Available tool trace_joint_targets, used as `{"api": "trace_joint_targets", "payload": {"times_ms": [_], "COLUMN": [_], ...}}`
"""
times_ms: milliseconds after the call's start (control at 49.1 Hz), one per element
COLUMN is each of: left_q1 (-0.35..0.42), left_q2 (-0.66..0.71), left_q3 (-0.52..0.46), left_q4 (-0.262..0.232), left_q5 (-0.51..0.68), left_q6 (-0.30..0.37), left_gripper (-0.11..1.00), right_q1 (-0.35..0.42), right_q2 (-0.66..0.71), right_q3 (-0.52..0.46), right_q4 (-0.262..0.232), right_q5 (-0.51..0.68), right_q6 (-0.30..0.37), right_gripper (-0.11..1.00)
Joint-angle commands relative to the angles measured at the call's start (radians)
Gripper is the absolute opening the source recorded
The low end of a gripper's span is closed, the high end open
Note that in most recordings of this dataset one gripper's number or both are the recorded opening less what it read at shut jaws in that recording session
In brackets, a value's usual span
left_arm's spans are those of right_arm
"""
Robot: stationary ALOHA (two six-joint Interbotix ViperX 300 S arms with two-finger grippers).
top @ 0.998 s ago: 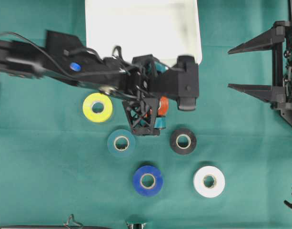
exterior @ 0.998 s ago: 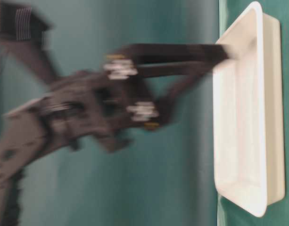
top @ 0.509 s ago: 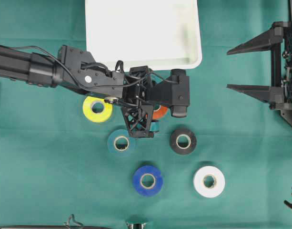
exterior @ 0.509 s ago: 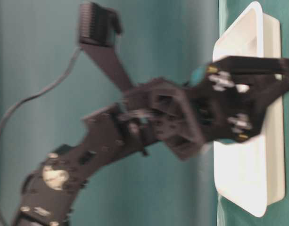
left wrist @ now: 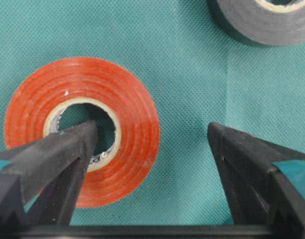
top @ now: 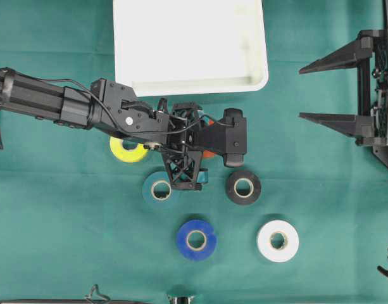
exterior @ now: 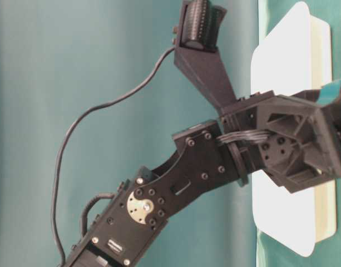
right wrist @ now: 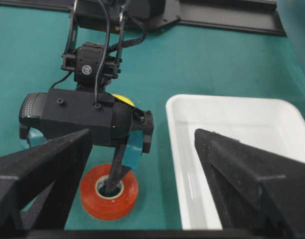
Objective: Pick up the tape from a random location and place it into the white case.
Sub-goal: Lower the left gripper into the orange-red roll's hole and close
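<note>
From overhead, my left pincer (top: pixel 203 166) hangs spread over the orange tape (top: pixel 208 152), below the white case (top: pixel 257 79). Yellow (top: pixel 125 151), teal (top: pixel 159 189), black (top: pixel 243 187), blue (top: pixel 196 239) and white (top: pixel 277 240) rolls crowd the worktop (top: pixel 54 221). In my left wrist view, one fingertip (left wrist: pixel 85 137) dips into the orange tape's core. My right pincer (top: pixel 311 90) idles, agape.

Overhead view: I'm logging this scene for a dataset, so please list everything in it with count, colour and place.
white case: 1, white, top centre
orange tape: 1, under the left gripper, one finger in its core
yellow tape: 1, left, partly under the arm
teal tape: 1, centre
black tape: 1, right of centre
blue tape: 1, bottom centre
white tape: 1, bottom right
cloth: 1, green, covering the table
left gripper: open
right gripper: open, right edge
</note>
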Motion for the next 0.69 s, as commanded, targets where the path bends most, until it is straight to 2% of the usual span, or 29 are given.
{"api": "trace_joint_targets", "payload": {"times_ms": [0,550,672], "left_q1": [-0.005,-0.003,-0.006], "left_q2": [-0.012,-0.008,-0.008], "left_q3": [-0.011,-0.011,-0.011], "left_q4": [0.002,0.000,0.000], "left_q5": [-0.006,-0.006,0.000], "left_q6": [-0.002,-0.017,-0.017], "left_gripper": [0.99,0.99,0.93], "right_q1": [-0.002,-0.002,0.000], "right_q2": [0.006,0.009,0.009], "right_q3": [-0.021,-0.021,-0.021], "right_q4": [-0.002,-0.002,-0.002], "right_q5": [-0.005,0.008,0.008], "right_q6": [0.002,0.002,0.002], "right_gripper": [0.93,0.93,0.93]}}
